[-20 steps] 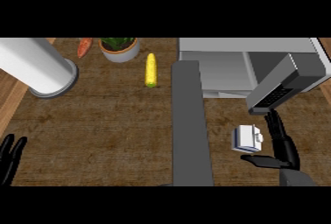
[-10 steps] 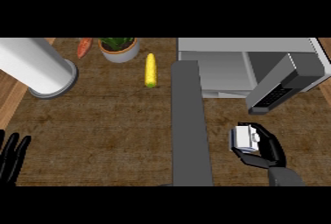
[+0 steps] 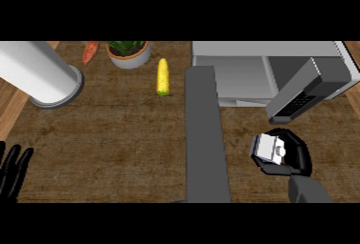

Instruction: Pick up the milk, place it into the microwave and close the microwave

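The milk (image 3: 268,146) is a small white carton at the lower right of the head view, in front of the microwave. My right hand (image 3: 294,155) is curled round it from the right, thumb below it, hiding part of it. The grey microwave (image 3: 239,71) stands at the back right with its cavity showing. Its open door (image 3: 205,133) reaches toward me as a long grey slab left of the carton. My left hand (image 3: 13,171) rests open at the lower left edge, fingers up.
A large white cylinder (image 3: 38,74) stands at the back left. Behind it lie a carrot (image 3: 91,51) and a potted plant (image 3: 128,52). A yellow corn cob (image 3: 163,76) lies just left of the door. A dark control panel (image 3: 309,93) angles out at the right.
My right hand has closed round the milk carton and shifted slightly left with it. The left hand moved a little inward at the lower left edge.
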Motion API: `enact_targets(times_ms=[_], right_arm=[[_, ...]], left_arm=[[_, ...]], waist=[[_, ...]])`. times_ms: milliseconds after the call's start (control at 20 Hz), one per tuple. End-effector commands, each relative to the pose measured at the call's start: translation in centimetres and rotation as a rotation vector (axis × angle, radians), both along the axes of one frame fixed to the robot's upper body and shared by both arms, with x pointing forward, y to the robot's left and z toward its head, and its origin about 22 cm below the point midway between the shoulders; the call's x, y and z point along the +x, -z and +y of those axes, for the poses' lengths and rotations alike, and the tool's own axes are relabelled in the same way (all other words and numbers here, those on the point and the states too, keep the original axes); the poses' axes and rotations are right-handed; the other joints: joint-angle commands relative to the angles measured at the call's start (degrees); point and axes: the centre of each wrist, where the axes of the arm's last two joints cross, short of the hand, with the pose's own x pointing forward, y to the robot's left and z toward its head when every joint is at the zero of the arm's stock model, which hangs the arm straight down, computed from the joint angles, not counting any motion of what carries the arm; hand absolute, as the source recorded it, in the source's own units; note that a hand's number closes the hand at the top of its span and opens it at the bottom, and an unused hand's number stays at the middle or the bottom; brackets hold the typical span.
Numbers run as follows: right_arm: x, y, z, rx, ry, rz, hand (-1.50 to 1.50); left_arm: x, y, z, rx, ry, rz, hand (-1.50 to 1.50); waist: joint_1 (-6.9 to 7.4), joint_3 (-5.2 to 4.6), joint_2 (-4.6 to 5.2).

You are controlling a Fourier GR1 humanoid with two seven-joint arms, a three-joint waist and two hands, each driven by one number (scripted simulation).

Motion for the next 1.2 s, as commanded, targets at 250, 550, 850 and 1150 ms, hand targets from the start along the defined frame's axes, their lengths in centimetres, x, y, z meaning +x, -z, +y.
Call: enact_targets(times_ms=[250, 550, 850, 1150], right_arm=[[-1.7, -1.2, -3.1, -0.009, 0.040, -0.131, 1.50], [0.1, -5.7, 0.9, 0.085, -0.090, -0.135, 1.50], [-0.9, -9.8, 5.2, 0.010, -0.056, -0.150, 1.50], [1.3, -12.7, 8.4, -0.089, -0.012, -0.150, 1.50]], left_arm=[[-0.6, -1.3, 0.1, 0.000, 0.016, 0.004, -1.50], [-2.2, -0.3, 1.2, -0.014, 0.016, -0.004, -1.50], [-1.6, 0.2, 1.7, -0.021, -0.003, 0.024, -1.50], [-0.4, 0.3, 1.6, -0.041, -0.015, 0.018, -1.50]], waist=[[-0.28, -0.03, -0.09], [-0.63, -0.14, -0.40], [-0.48, -0.09, -0.22], [-0.32, -0.06, -0.12]])
